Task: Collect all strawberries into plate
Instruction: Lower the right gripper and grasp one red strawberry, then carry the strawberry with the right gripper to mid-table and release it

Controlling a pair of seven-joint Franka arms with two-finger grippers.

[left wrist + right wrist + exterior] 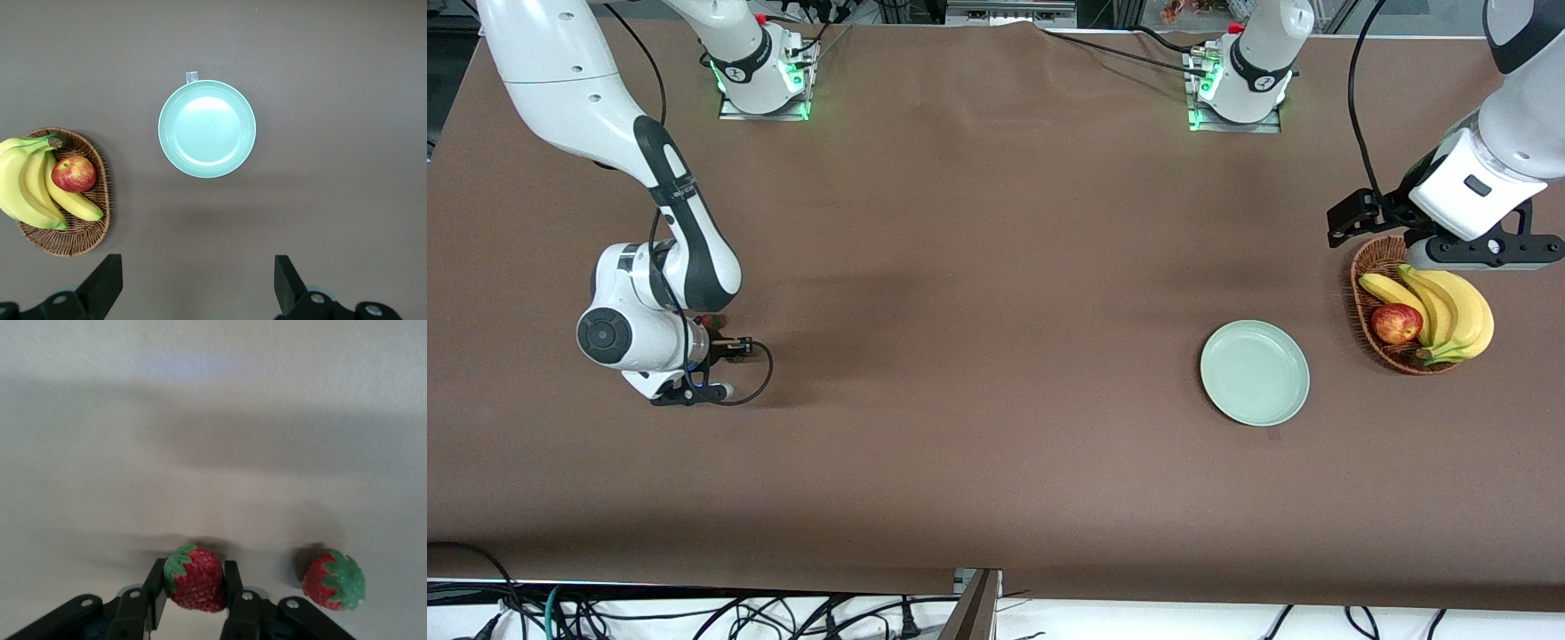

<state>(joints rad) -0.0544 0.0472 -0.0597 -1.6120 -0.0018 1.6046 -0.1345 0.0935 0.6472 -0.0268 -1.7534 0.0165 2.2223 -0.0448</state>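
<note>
The plate (pixel 1255 372) lies bare beside the basket (pixel 1366 283) of bananas (pixel 1449 311) and an apple (pixel 1396 324), my left claw (pixel 193 283) waiting wide open above. At my right arm's end, my right claw (pixel 193 587) clamps one strawberry (pixel 195 579) by its flanks; it looks light, firm and bumpy. Another strawberry (pixel 333 581) sits just beside.

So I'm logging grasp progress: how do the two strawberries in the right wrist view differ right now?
The strawberry between the fingers sits inside the right gripper, whose fingers press its sides; the other strawberry lies free on the table beside it, untouched. The gripped one's leafy top shows only at one upper corner; the free one's top faces the camera more fully. Both are small, red and green-topped, and neither is on the plate.
</note>
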